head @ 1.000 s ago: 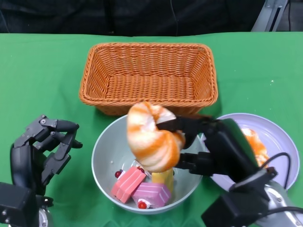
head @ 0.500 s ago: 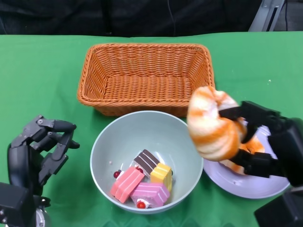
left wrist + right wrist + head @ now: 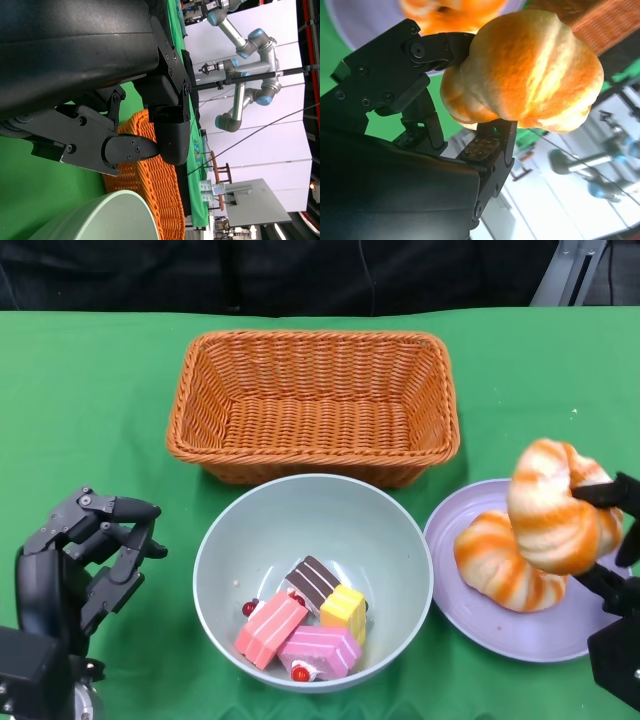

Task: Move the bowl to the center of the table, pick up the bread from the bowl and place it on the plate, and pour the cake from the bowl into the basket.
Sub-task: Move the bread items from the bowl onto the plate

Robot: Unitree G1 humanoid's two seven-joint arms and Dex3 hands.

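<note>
Your right hand grips a striped bread roll just above the purple plate, which sits right of the bowl and already has another roll on it. The cake pieces are in the bowl, just in front of the basket. Your left hand, left of the bowl, holds nothing, fingers curled shut.
</note>
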